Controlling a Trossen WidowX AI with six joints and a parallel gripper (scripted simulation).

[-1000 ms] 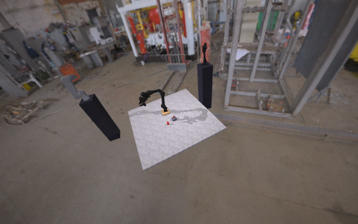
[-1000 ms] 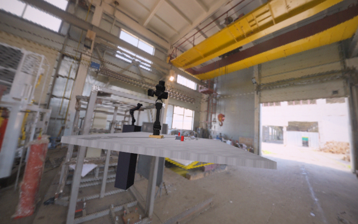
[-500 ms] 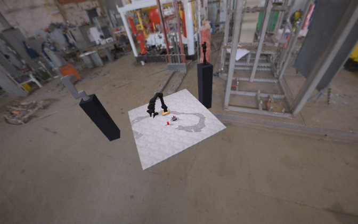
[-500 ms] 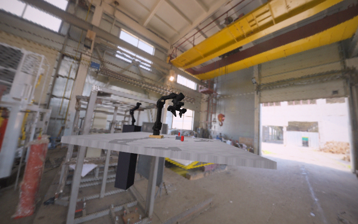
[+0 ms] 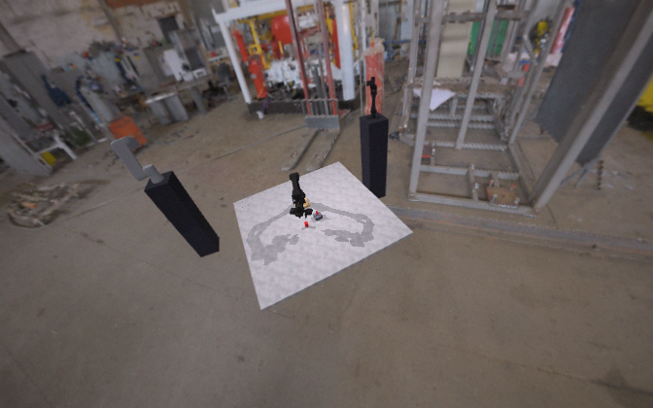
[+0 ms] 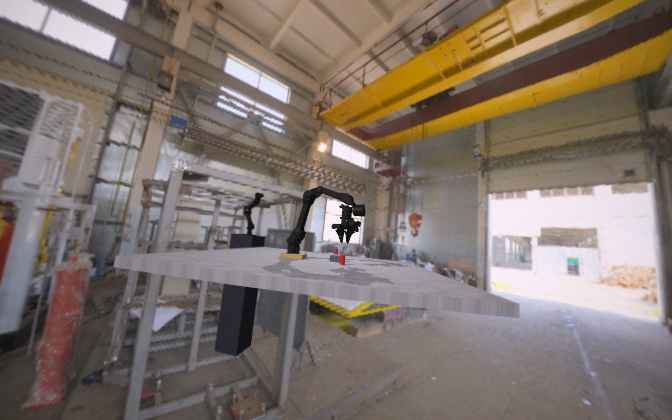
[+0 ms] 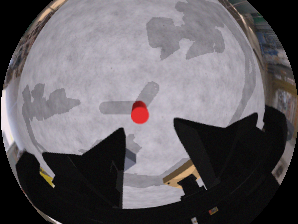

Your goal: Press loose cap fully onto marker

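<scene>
The small red cap (image 5: 306, 223) (image 6: 342, 259) (image 7: 139, 112) stands upright on the white table (image 5: 292, 272) (image 6: 400, 290) (image 7: 100, 43). Just beside it the grey holder block (image 5: 318, 217) (image 6: 333, 258) carries the upright marker (image 6: 336, 250) with its red tip. My gripper (image 5: 297, 213) (image 6: 346, 236) (image 7: 149, 127) points down and hangs well above the cap, open and empty. In the wrist view the cap lies just ahead of the gap between the two dark fingers, seen from the top.
The arm's tan base plate (image 6: 293, 256) sits on the table behind the holder. Two dark posts (image 5: 182, 214) (image 5: 373, 153) (image 6: 239, 300) with camera mounts stand beside the table. Grey blotches mark the table top.
</scene>
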